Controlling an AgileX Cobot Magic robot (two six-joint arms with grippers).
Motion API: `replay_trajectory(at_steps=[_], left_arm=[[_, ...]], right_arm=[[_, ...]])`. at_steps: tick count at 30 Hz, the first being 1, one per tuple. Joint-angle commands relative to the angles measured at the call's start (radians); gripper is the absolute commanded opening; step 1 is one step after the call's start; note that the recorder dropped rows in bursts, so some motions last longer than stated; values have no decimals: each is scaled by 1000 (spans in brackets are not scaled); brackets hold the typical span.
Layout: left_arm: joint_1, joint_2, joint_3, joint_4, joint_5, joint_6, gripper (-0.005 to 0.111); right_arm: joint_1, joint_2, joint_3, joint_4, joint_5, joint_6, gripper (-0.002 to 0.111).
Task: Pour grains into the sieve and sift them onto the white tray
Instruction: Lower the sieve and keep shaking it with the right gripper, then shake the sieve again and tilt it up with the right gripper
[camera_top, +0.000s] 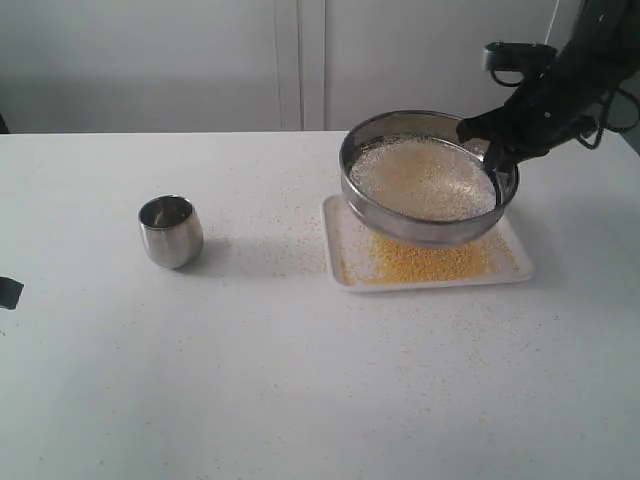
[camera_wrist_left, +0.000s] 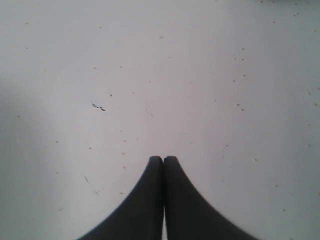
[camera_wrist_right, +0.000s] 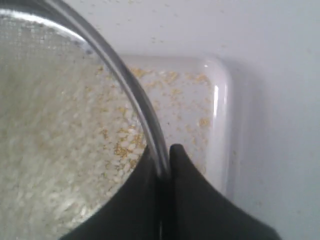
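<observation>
Lab-like robot test bench; bare white table (camera_top: 300, 380); plain white wall (camera_top: 150, 60); black robot arm (camera_top: 565, 85).

No writing, label, brand, number or sign can be read anywhere: the sieve (camera_top: 428, 235), tray (camera_top: 335, 270), cup (camera_top: 171, 232) and table (camera_top: 300, 380) all show plain, unmarked surfaces.

Bright steel-grey sieve (camera_top: 420, 232), fine grey mesh. Its grains (camera_top: 425, 180) are off-white with gold flecks – those beneath the sieve golden-yellow, on the white tray (camera_top: 345, 240). Left of the sieve, a mirror-silver cup (camera_top: 171, 233). The table (camera_top: 300, 380) is white, yellow-speckled around the sieve. The right gripper (camera_wrist_right: 162, 155) and left gripper (camera_wrist_left: 163, 160) are matte black.
</observation>
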Motion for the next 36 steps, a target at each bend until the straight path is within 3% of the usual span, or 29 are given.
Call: replay_trajectory(at_steps=[1,2,3,4,5,6,7,9,10,12,15,16,19,20,22,23,24,27,28,31,32,33,35,36], left_arm=[[3,-9,5,-3,8,-2,0],[3,-9,5,-3,8,-2,0],[3,-9,5,-3,8,-2,0],[3,-9,5,-3,8,-2,0],[3,-9,5,-3,8,-2,0],[3,-9,5,-3,8,-2,0],[3,-9,5,-3,8,-2,0],[3,-9,5,-3,8,-2,0],[3,-9,5,-3,8,-2,0],[3,-9,5,-3,8,-2,0],[3,-9,5,-3,8,-2,0],[3,-9,5,-3,8,-2,0],[3,-9,5,-3,8,-2,0],[3,-9,5,-3,8,-2,0],[3,-9,5,-3,8,-2,0],[3,-9,5,-3,8,-2,0],[3,-9,5,-3,8,-2,0],[3,-9,5,-3,8,-2,0],[3,-9,5,-3,8,-2,0],[3,-9,5,-3,8,-2,0],[3,-9,5,-3,8,-2,0],[3,-9,5,-3,8,-2,0],[3,-9,5,-3,8,-2,0],[3,-9,5,-3,8,-2,0]], right_arm=[[0,1,-3,-106,2,126,0],[-7,3,-1,-136,-8,328,0],[-5,5,1,-4,44,61,0],[9,5,1,71,138,-352,0],[10,5,3,34,116,-266,0],[-4,5,3,-80,14,163,0],[-7,3,3,-68,0,290,0],[14,1,1,177,142,-343,0],[14,-1,4,110,115,-234,0],[2,-1,6,-99,24,323,0],[16,-3,6,57,126,-187,0],[16,-3,6,47,141,-267,0],[13,-18,6,-95,23,279,0],[13,-28,6,-52,18,187,0],[28,-42,6,122,92,-275,0],[32,-50,8,116,126,-399,0],[32,-53,7,63,79,-315,0],[21,-55,7,-165,-27,376,0],[22,-55,7,-110,-27,308,0],[47,-55,7,161,151,-479,0],[49,-55,7,121,161,-464,0],[49,-55,7,55,106,-322,0],[36,-53,7,-148,-8,228,0],[34,-53,7,-176,-16,334,0]])
